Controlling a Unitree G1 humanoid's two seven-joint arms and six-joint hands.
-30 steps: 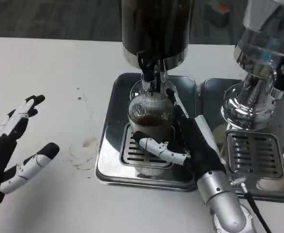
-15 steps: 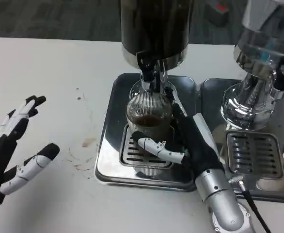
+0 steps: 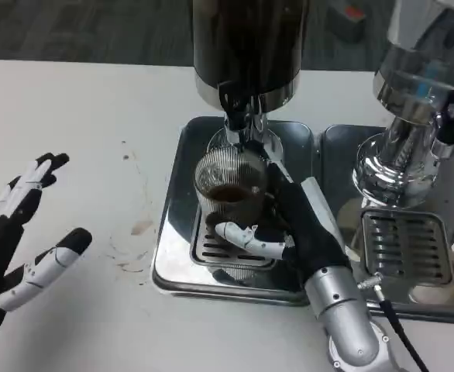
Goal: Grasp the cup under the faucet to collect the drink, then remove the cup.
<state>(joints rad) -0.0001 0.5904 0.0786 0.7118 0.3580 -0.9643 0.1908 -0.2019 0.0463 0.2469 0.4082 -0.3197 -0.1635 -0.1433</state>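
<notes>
Holding the cup (image 3: 228, 186) in our right hand (image 3: 304, 229), fingers (image 3: 246, 236) round its right and far side, thumb at its near side, we judge it best to draw it toward us level, since dark drink sits inside. It stands upright, mouth up, over the drip tray (image 3: 173, 232) below the faucet (image 3: 239, 116). Our left hand (image 3: 14, 240) hovers open-fingered over the desk (image 3: 72, 139).

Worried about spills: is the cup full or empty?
Partly full: dark liquid sits low inside the ribbed glass cup, gripped by the right hand.
</notes>
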